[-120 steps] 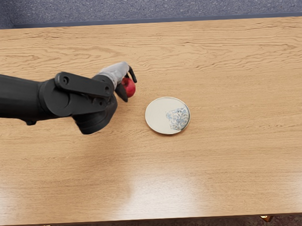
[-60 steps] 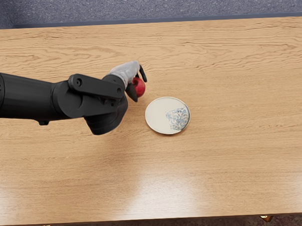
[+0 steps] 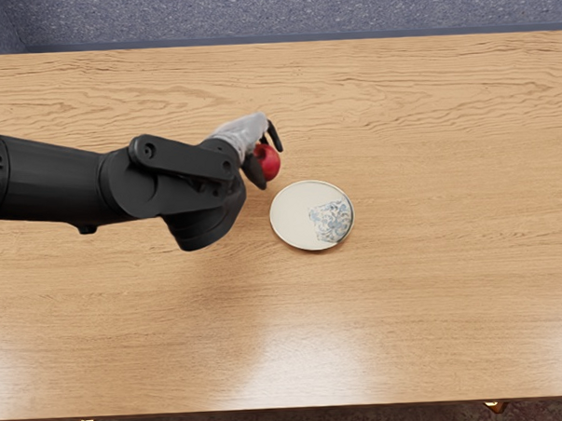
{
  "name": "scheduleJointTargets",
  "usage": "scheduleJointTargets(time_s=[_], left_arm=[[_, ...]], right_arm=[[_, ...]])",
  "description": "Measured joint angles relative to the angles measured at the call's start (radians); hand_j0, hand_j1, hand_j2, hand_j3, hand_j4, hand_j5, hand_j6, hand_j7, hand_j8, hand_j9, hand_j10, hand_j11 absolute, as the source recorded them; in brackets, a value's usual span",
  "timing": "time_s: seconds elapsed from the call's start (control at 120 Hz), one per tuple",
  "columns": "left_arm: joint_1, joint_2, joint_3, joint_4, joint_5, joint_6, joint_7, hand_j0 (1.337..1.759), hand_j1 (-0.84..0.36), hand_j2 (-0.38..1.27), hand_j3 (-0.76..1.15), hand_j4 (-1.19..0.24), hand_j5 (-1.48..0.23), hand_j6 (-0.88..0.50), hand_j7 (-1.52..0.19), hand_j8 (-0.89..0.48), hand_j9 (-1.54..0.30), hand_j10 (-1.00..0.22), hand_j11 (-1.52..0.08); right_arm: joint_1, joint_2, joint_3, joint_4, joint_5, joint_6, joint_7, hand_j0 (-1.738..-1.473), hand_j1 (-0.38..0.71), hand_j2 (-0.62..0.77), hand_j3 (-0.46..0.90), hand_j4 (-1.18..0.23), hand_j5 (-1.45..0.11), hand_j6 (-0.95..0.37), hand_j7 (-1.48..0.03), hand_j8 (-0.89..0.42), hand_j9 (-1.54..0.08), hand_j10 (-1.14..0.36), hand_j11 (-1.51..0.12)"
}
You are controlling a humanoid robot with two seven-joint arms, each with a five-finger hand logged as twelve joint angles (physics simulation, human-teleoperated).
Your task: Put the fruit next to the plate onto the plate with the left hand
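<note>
My left hand (image 3: 260,154) comes in from the left edge on a black arm and is shut on a small red fruit (image 3: 270,162). The fruit is held above the table, just up and left of the plate's rim. The plate (image 3: 296,214) is small, round and cream-coloured, with a blue-grey pattern on its right half; it lies near the table's middle. The hand's grey back and dark fingers hide part of the fruit.
The wooden table (image 3: 426,120) stretches wide on all sides of the plate. Its far edge meets a grey floor at the top, and its front edge runs along the bottom of the view.
The left hand has carried the red fruit to the right, from well left of the plate to just beside its upper left rim.
</note>
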Motion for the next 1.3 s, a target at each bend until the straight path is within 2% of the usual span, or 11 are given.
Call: scheduleJointTargets(time_s=[0.367, 0.908, 1.133, 1.175, 1.3], left_arm=[[0.014, 0.0, -0.01, -0.001, 0.0, 0.0, 0.0, 1.656, -0.26, 0.19, 0.0, -0.57, -0.78, -0.44, -0.78, -0.44, -0.77, -0.58, -0.77], [0.039, 0.0, -0.074, -0.038, 0.004, 0.0, -0.006, 1.656, -0.26, 0.2, 0.0, -0.55, -0.74, -0.47, -0.74, -0.45, -0.73, -0.55, -0.73], [0.042, 0.0, -0.081, -0.039, 0.004, -0.061, -0.013, 1.657, -0.25, 0.18, 0.0, -0.53, -0.7, -0.49, -0.7, -0.47, -0.7, -0.53, -0.7], [0.043, 0.0, -0.082, -0.039, 0.005, -0.07, -0.014, 1.657, -0.23, 0.18, 0.0, -0.51, -0.67, -0.48, -0.67, -0.47, -0.67, -0.51, -0.67], [0.045, 0.0, -0.092, -0.036, 0.006, -0.082, -0.016, 1.658, -0.04, 0.11, 0.0, -0.34, -0.45, -0.32, -0.44, -0.32, -0.44, -0.34, -0.44]], right_arm=[[0.0, 0.0, 0.0, 0.0, 0.0, 0.0, 0.0, -1.658, -0.35, 0.0, 0.0, 0.0, 0.0, 0.0, 0.0, 0.0, 0.0, 0.0, 0.0], [0.0, 0.0, 0.0, 0.0, 0.0, 0.0, 0.0, -1.658, -0.35, 0.0, 0.0, 0.0, 0.0, 0.0, 0.0, 0.0, 0.0, 0.0, 0.0], [0.0, 0.0, 0.0, 0.0, 0.0, 0.0, 0.0, -1.658, -0.35, 0.0, 0.0, 0.0, 0.0, 0.0, 0.0, 0.0, 0.0, 0.0, 0.0], [0.0, 0.0, 0.0, 0.0, 0.0, 0.0, 0.0, -1.658, -0.35, 0.0, 0.0, 0.0, 0.0, 0.0, 0.0, 0.0, 0.0, 0.0, 0.0], [0.0, 0.0, 0.0, 0.0, 0.0, 0.0, 0.0, -1.658, -0.35, 0.0, 0.0, 0.0, 0.0, 0.0, 0.0, 0.0, 0.0, 0.0, 0.0]])
